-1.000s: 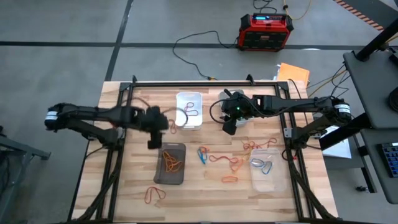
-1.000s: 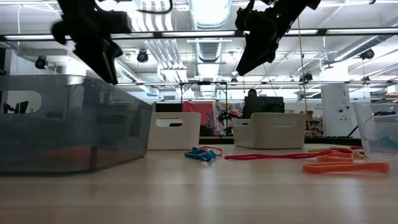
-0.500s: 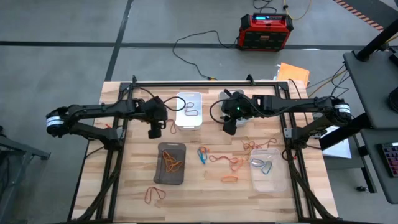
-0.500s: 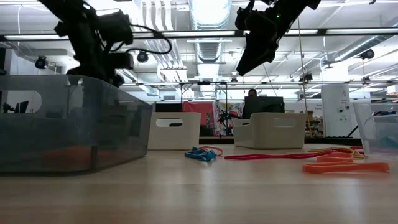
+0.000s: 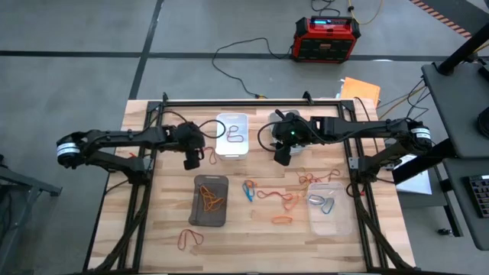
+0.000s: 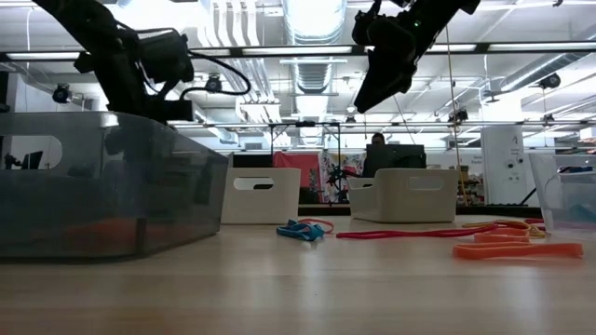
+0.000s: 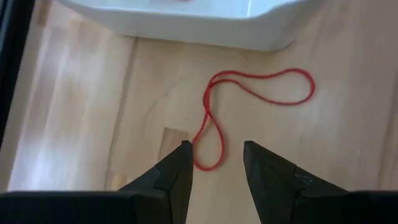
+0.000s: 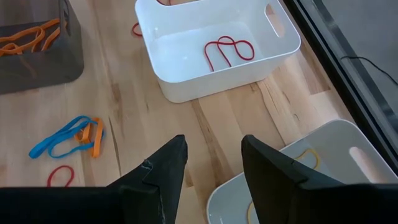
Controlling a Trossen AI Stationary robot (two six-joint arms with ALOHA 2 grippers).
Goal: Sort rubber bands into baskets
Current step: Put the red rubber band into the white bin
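Red thin rubber band [image 7: 249, 99] lies looped on the wooden bench [image 7: 348, 74] beside the white rectangular plastic basket [image 7: 186, 18]. Left gripper [image 7: 216, 155] hangs over it, parted, empty. Right gripper [image 8: 211, 152], parted and empty, hangs above the light grey basket [image 8: 336, 155].

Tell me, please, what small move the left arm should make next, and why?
Probably lower the left hand straight down. Its open fingers already straddle one end of the thin red rubber band lying on the wooden table beside the white plastic basket, so descending and then closing should catch it.

Grey floor [image 5: 76, 30] (concrete), ceiling lights [image 6: 314, 19].
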